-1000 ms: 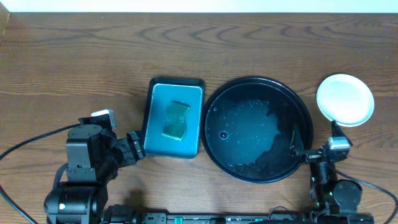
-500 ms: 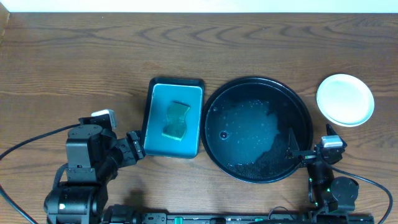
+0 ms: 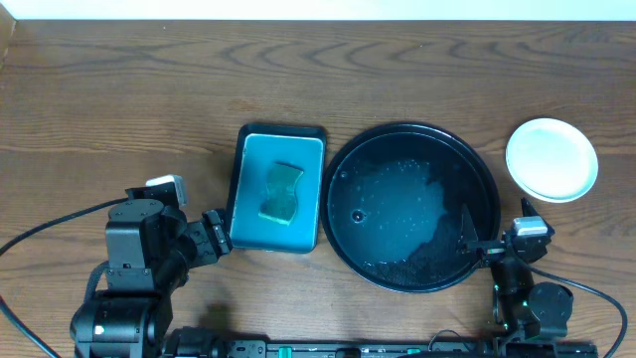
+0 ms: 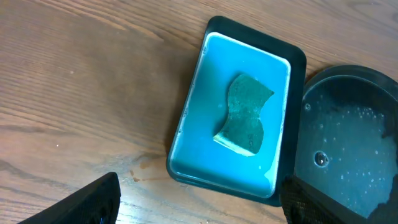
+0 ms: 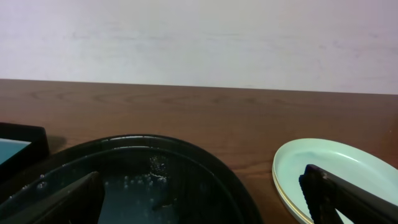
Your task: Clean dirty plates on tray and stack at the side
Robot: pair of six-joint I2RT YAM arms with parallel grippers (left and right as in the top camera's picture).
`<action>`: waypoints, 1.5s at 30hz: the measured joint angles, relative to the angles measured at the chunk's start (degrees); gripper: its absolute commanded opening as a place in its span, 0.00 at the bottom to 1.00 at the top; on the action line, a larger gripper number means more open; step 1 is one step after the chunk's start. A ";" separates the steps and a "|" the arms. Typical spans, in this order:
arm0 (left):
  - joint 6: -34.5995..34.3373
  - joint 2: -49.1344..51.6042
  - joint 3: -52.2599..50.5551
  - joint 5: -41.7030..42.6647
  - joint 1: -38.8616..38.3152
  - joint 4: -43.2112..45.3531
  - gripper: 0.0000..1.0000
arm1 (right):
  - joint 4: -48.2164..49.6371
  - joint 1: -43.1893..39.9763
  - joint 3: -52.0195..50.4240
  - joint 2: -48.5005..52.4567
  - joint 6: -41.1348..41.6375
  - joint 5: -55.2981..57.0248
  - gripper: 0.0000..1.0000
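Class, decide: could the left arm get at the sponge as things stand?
Probably yes: the left pincer hangs open beside the teal tray, and the sponge lies uncovered with nothing between them.

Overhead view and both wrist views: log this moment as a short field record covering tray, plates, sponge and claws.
black tray: no plates on it; wet film and droplets inside
plates: stacked on the table right of the black tray; top one pale, no marks visible; count unclear
sponge: lying in the teal tray, left of the black tray
left claw: open, empty, by the teal tray's near left corner
right claw: open, empty, by the black tray's right rim
task state: looks finished
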 measured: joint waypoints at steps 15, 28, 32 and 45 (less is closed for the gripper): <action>0.00 -2.82 -0.42 -0.39 0.02 -2.16 0.82 | 0.00 0.00 0.00 0.00 0.00 0.00 0.99; 2.19 -25.62 -26.14 -3.28 2.36 19.91 0.82 | 0.00 0.00 0.00 0.00 0.00 0.02 0.99; 2.80 -32.11 -34.23 -3.28 2.36 29.64 0.82 | -0.02 0.00 0.00 0.00 0.00 0.02 0.99; 14.84 -39.06 -50.60 -0.15 2.36 58.73 0.83 | -0.02 0.00 0.00 0.00 0.00 0.00 0.99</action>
